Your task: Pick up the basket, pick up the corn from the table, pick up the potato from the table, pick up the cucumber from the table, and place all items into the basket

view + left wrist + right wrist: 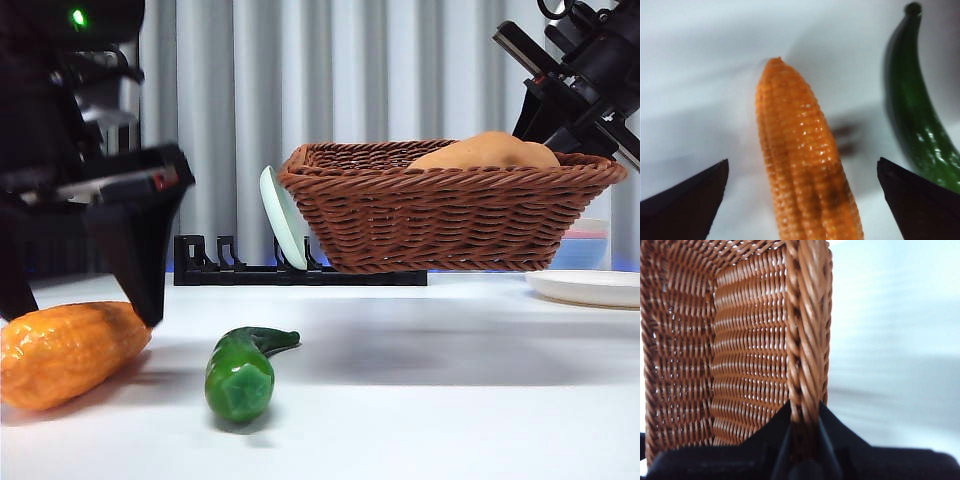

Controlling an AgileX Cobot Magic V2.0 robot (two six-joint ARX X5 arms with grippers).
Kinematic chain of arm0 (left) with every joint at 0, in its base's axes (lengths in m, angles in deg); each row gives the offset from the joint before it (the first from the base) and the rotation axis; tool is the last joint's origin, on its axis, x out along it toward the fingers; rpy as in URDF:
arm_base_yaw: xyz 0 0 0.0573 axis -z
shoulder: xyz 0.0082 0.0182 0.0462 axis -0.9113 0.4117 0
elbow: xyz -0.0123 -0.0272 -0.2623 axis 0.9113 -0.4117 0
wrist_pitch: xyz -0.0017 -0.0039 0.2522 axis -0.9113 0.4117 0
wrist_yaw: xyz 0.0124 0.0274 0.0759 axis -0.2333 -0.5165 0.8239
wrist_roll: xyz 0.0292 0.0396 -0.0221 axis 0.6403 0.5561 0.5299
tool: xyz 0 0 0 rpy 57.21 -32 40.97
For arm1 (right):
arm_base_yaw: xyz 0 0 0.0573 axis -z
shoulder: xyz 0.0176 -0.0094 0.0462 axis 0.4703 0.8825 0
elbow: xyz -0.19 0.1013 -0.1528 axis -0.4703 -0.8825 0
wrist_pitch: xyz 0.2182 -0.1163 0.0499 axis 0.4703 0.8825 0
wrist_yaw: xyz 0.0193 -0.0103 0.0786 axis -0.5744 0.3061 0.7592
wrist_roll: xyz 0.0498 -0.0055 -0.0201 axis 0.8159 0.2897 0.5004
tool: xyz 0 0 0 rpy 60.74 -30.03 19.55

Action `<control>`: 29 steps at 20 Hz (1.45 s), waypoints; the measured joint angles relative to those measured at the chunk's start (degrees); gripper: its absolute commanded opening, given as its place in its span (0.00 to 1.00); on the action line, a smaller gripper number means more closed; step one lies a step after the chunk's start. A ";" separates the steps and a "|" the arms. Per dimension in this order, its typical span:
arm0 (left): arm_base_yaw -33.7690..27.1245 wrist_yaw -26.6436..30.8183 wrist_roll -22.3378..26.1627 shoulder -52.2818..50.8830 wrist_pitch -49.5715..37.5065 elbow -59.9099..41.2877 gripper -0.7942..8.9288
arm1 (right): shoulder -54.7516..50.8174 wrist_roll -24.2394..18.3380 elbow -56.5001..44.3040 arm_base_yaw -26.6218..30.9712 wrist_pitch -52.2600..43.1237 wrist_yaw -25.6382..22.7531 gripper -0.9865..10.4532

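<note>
Potato [487, 151] in basket [450, 220], rim pinched by right fingers [805, 412]; left fingers [705, 200] spread around corn [802, 160].

The left hand [80, 270] hangs low at the near left, its two black jaws spread wide on either side of the corn [65, 352]. The right hand [804, 432] reaches in from the upper right, jaws pinched onto the rim of the basket [450, 215].
</note>
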 measured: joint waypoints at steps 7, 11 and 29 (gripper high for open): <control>-0.52 -0.74 2.32 4.83 -1.51 0.07 0.07 | 0.00 -0.46 0.00 0.00 0.00 0.00 0.07; -0.48 0.15 2.34 -0.72 0.57 -0.04 0.07 | 0.00 -0.48 0.00 -0.02 0.00 0.00 0.07; 11.23 1.46 0.31 -17.07 -12.02 11.58 0.07 | -0.02 -0.46 0.00 -12.52 0.02 -0.24 0.07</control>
